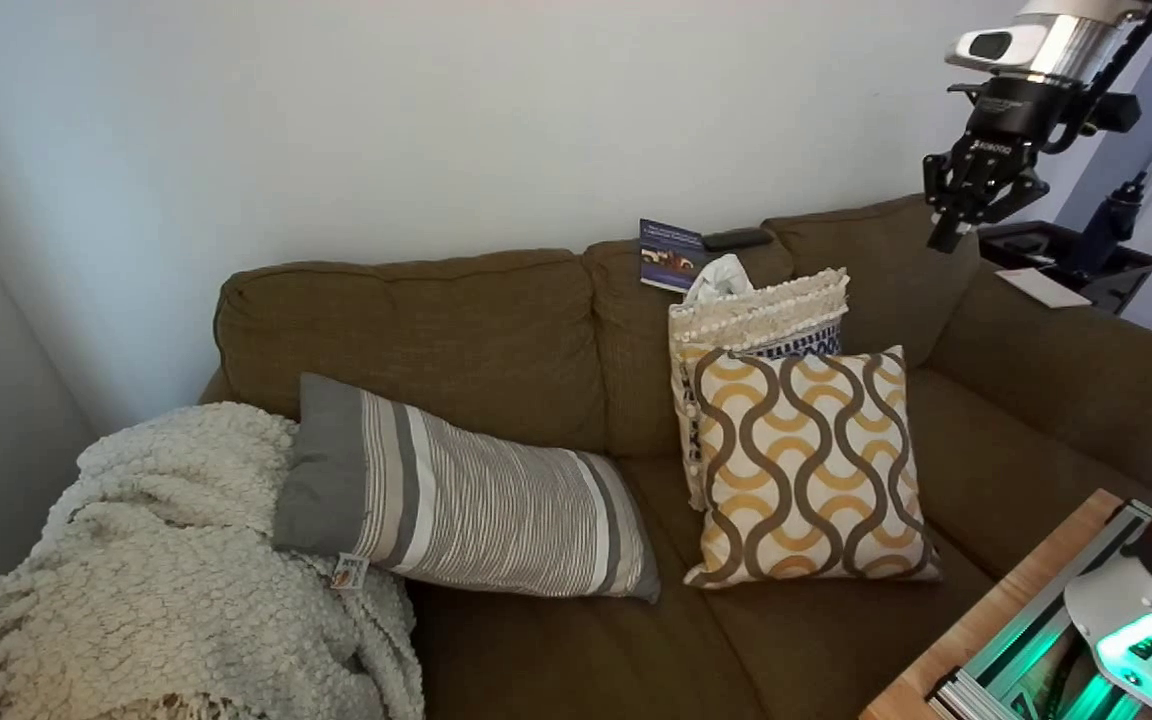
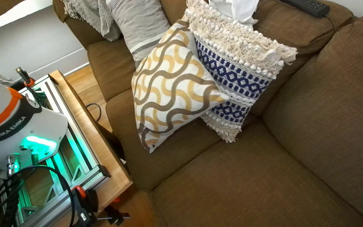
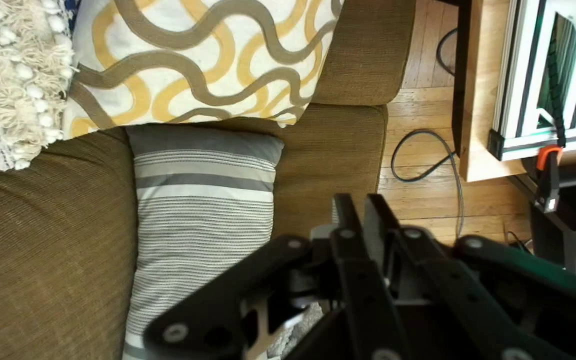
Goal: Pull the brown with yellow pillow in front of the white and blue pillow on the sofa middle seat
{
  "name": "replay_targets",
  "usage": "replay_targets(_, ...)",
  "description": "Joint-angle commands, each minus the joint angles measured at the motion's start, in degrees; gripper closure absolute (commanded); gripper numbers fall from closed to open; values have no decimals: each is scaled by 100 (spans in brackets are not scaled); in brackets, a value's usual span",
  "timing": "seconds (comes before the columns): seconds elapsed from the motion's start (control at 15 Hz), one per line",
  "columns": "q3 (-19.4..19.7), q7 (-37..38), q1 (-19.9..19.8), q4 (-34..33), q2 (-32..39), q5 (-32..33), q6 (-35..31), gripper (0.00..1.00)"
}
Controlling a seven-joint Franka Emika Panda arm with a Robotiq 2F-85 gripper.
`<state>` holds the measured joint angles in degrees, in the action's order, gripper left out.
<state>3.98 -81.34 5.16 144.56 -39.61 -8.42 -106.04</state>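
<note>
The brown with yellow pillow stands tilted on the sofa seat. It overlaps the lower part of the white and blue pillow behind it. Both pillows also show in an exterior view, the brown with yellow one on the robot's side and the white and blue one against the sofa back. My gripper is high above the sofa, away from both pillows. In the wrist view, its fingertips are close together with a narrow gap and hold nothing. The brown with yellow pillow shows at the top there.
A striped bolster and a fluffy blanket lie beside the pillows. A book, a remote and white tissue are at the sofa back. The robot's wooden table stands before the sofa.
</note>
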Motion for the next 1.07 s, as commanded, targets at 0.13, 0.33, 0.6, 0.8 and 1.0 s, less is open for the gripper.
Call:
replay_targets(0.13, 91, 59, 151, 5, 15, 62, 8, 87)
replay_targets(0.33, -3, 366, -70, 106, 86, 317, -342, 97)
replay_targets(0.6, 399, 707, -585, 87, 388, 956, -1192, 47)
replay_targets(0.8, 819, 657, -688, -124, 958, 890, -1375, 25)
replay_targets(1.0, 884, 582, -681, -44, 865, 804, -1293, 28)
